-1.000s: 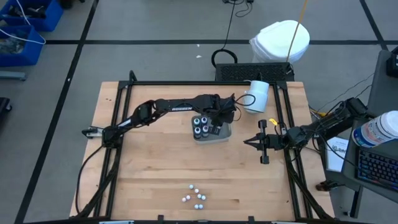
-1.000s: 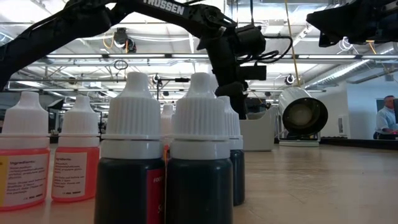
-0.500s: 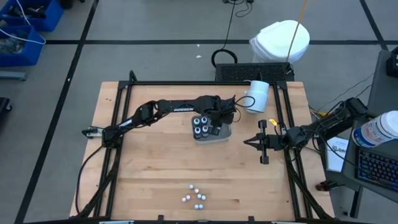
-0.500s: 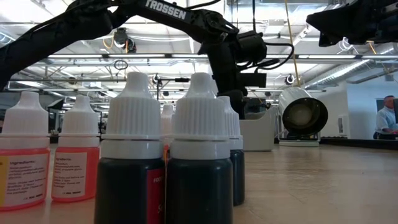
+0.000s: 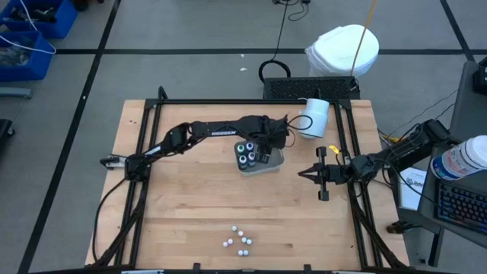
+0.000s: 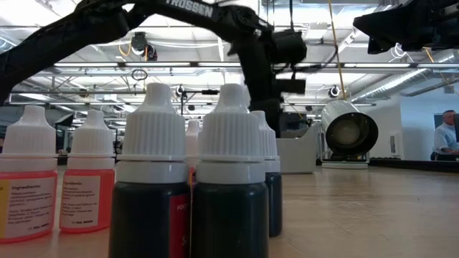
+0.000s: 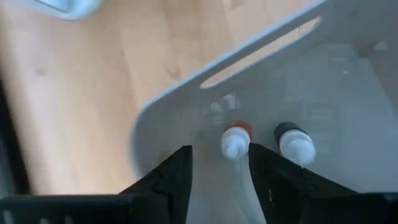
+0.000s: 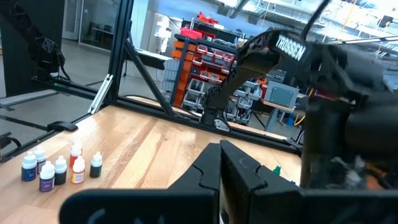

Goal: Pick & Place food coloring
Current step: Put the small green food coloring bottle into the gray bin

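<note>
Over the grey tray [image 5: 272, 163] near the middle of the tabletop's far half, I had the left gripper [image 7: 219, 163] positioned with its jaws parted. Between its dark fingers [image 7: 171, 177] stood an orange-collared bottle [image 7: 235, 140], upright, its long axis vertical and its white tip pointing at the wrist camera. I could not confirm contact on either side; I judged the bottle released or nearly so. A dark-collared bottle [image 7: 295, 142] stood just beside it, outside the fingers. Four dark bottles [image 5: 246, 153] already sat at the tray's left end.

I kept the right gripper [image 5: 304, 174] closed and empty, waiting near the tabletop's right edge. The remaining food coloring bottles [image 5: 239, 240] stood clustered near the tabletop's front edge, well apart from both arms and roughly midway between them.

Each bottle was a small round cylinder with a ribbed white conical cap [image 6: 154, 123] and translucent plastic walls. The tray was smooth, matte and slotted at its rim [image 7: 261, 53]. The tabletop [image 5: 190, 213] was pale wood.
</note>
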`<state>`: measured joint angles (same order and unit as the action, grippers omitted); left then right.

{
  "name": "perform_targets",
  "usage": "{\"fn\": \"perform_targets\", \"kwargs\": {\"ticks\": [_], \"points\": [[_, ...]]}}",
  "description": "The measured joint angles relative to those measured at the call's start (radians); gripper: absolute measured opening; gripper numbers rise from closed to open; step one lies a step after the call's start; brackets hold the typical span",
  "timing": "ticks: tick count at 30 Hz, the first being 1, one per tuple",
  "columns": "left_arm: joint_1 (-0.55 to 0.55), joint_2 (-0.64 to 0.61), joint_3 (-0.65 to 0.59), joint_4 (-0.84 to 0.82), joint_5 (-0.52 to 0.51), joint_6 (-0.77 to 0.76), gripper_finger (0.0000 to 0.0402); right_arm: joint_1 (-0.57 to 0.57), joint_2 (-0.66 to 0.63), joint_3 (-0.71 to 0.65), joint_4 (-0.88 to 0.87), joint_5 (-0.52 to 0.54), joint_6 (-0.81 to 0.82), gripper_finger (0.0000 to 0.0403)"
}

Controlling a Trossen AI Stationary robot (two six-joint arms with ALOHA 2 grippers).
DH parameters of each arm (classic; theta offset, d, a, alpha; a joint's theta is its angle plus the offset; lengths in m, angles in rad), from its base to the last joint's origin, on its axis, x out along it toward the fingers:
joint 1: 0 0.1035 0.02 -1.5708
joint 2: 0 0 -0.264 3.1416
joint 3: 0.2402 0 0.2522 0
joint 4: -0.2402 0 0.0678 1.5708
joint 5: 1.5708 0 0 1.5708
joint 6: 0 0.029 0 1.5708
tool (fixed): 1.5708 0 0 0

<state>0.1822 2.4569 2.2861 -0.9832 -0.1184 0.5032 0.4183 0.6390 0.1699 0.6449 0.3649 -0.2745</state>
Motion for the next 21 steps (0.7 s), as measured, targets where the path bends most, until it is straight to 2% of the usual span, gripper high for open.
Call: {"fn": "perform_targets", "kwargs": {"ticks": [4,7,12,14,16,19,21], "points": [[-0.036,-0.089,0.066,-0.034,-0.048,0.009,0.0165,0.0,0.0,0.0,-0.006,0.0,0.0,0.0],[-0.073,-0.215,0.063,-0.055,-0.071,0.011,0.0165,0.0,0.0,0.0,-0.006,0.0,0.0,0.0],[-0.138,-0.444,0.062,-0.278,-0.041,-0.102,0.0151,0.0,0.0,0.0,-0.007,0.0,0.0,0.0],[-0.166,-0.527,0.062,-0.418,0.003,-0.172,0.0129,0.0,0.0,0.0,-0.007,0.0,0.002,0.0],[-0.204,-0.605,0.039,-0.516,0.0,-0.272,0.0097,0.0,0.0,0.0,-0.007,0.0,0.014,0.0],[-0.298,-0.739,-0.082,-0.542,-0.125,-0.432,0.0034,0.0,0.0,0.0,-0.007,0.0,0.024,0.0],[-0.369,-0.842,-0.2,-0.498,-0.164,-0.503,0.001,0.0,0.0,0.0,-0.01,0.0,0.026,0.0]]}}
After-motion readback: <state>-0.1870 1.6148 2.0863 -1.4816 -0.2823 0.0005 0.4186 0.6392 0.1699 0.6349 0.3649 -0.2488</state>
